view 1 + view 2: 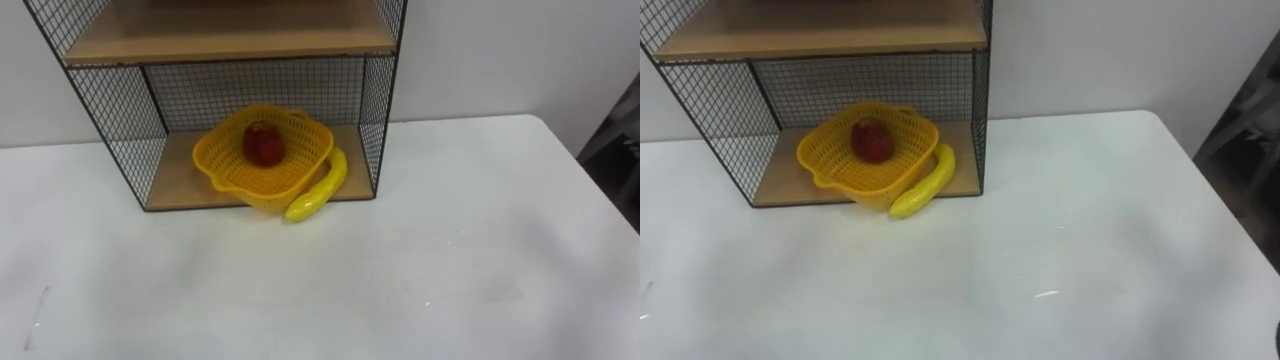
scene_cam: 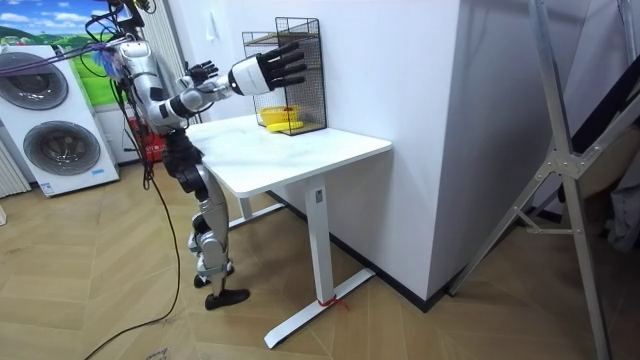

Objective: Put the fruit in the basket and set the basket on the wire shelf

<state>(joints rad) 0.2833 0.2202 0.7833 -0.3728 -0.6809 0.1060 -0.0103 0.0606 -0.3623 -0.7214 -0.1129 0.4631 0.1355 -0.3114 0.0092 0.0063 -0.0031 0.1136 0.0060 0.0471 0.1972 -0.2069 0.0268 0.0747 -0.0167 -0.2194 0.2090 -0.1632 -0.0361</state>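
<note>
The wire shelf (image 1: 375,100) stands at the back of the white table (image 1: 450,260), against the wall (image 2: 400,70). It has black mesh sides and two wooden boards. On the shelf's lower board (image 1: 180,178) sits the yellow basket (image 1: 232,168), with a red apple (image 1: 264,143) inside it. The banana (image 1: 320,188) is outside the basket. It lies along the basket's right side and seems to touch it, between the basket and the shelf's right mesh wall. Its lower tip pokes out past the front edge of the shelf onto the table. In front of the shelf the table top is plain white.

In the room view the robot stands at the table end farthest from the shelf, facing the shelf, with both arms raised over the table. Its right hand (image 2: 265,72) reaches toward the shelf with fingers straight and spread, holding nothing. Its left hand (image 2: 200,72) is farther back from the shelf, and its fingers also look loose and empty.

Away from the shelf, behind the robot, two washing machines (image 2: 55,140) stand on a wooden floor (image 2: 100,290). On the other side of the shelf, past the corner of the wall, a metal stand (image 2: 560,170) leans.
</note>
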